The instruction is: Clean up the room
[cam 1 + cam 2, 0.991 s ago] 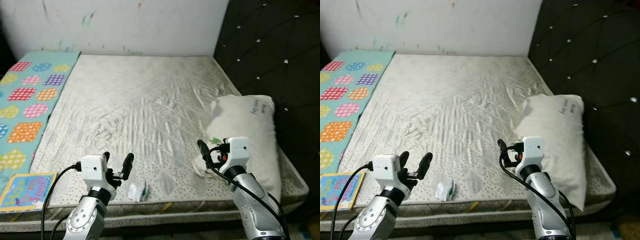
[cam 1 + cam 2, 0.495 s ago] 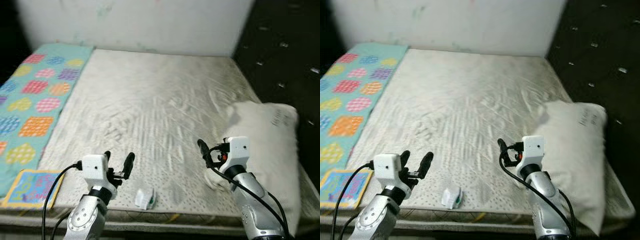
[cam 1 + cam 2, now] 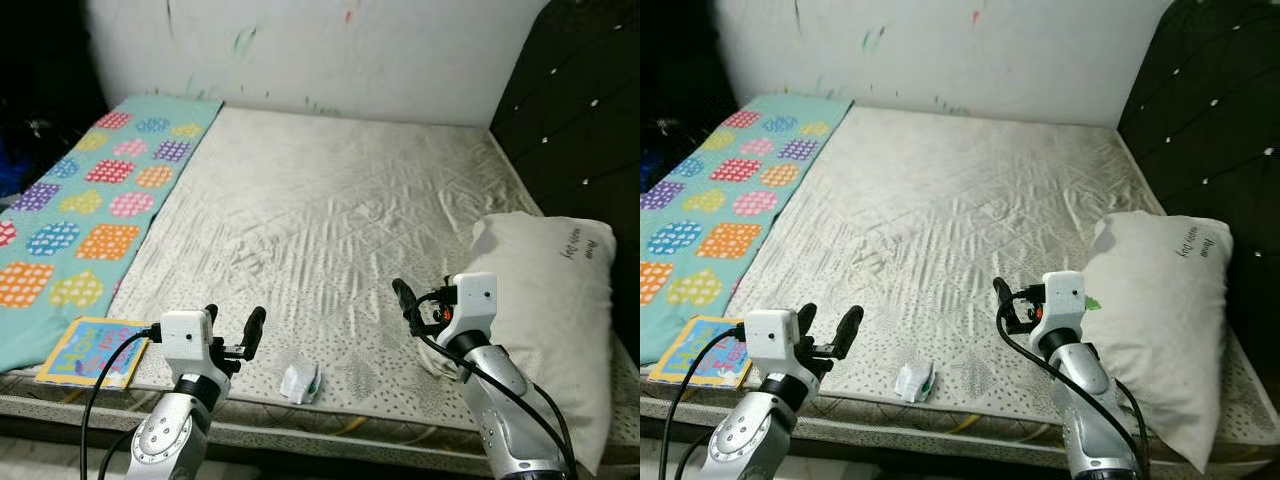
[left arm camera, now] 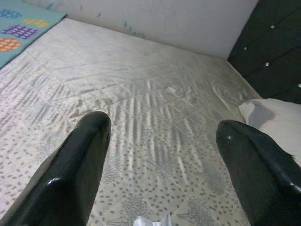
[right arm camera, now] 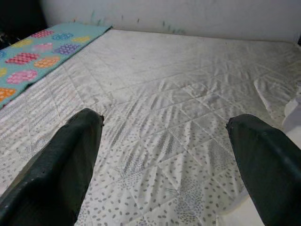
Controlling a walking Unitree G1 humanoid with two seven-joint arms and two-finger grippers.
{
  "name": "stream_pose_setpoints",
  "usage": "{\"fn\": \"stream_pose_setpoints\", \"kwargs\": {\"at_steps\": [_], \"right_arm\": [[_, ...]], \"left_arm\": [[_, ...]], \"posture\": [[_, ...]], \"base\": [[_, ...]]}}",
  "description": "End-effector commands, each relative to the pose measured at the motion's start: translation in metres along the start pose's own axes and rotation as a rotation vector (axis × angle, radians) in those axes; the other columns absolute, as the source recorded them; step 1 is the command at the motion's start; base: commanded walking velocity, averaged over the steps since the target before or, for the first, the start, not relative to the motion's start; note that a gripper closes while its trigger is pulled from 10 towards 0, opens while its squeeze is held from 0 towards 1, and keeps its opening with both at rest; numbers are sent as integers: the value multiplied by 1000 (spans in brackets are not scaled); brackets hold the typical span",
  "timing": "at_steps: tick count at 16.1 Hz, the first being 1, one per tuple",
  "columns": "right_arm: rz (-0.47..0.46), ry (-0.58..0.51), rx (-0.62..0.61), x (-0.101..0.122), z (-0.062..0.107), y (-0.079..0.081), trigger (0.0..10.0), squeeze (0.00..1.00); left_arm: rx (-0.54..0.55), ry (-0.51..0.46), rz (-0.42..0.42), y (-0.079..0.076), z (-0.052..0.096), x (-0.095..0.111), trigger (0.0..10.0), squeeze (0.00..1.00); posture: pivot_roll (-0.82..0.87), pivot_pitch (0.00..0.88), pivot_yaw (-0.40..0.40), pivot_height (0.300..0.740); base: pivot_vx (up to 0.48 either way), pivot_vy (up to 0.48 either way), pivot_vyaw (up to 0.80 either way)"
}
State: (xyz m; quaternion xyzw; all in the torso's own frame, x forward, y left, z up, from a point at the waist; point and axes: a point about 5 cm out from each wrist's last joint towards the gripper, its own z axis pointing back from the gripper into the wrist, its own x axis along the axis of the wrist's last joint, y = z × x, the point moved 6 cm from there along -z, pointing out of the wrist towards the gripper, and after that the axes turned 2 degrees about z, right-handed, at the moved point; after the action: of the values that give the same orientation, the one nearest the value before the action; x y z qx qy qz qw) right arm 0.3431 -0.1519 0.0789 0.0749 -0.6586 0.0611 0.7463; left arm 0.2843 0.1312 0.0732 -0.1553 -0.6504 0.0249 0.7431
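Now a small white and green object (image 3: 300,382) lies near the mattress (image 3: 330,230) front edge.
Its long axis seems to run towards the wall, slightly tilted. Left gripper (image 3: 232,330) hovers spread beside it, holding nothing; right gripper (image 5: 164,155) is also spread, near the pillow (image 3: 555,300). Compared with before, the camera has turned, showing more blanket (image 3: 90,200) and the book (image 3: 92,351).

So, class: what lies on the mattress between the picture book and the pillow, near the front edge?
In the left eye view, a small white and green object lies between the picture book and the pillow; around it the mattress is bare.
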Motion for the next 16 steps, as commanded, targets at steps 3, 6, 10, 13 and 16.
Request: {"fn": "stream_pose_setpoints", "kwargs": {"at_steps": [3,6,10,13,16], "right_arm": [[5,5,-14,0,0,-5,10000,0],[7,7,-14,0,0,-5,10000,0],[10,7,-15,-1,0,-6,10000,0],[11,7,-16,-1,0,-6,10000,0],[11,8,-17,-1,0,-6,10000,0]], "left_arm": [[-15,0,-6,-3,-2,2,10000,0],[-18,-1,-6,-3,-2,2,10000,0],[-20,0,-5,-3,-3,1,10000,0],[-21,0,-6,-3,-3,1,10000,0],[9,-14,2,2,-3,3,10000,0]], "posture": [[-113,16,-40,740],[-115,15,-38,740],[-114,13,-39,740],[-114,12,-39,740],[-114,11,-38,740]], "base": [[303,0,-375],[296,0,0],[269,0,0],[305,0,0],[0,0,0]]}}
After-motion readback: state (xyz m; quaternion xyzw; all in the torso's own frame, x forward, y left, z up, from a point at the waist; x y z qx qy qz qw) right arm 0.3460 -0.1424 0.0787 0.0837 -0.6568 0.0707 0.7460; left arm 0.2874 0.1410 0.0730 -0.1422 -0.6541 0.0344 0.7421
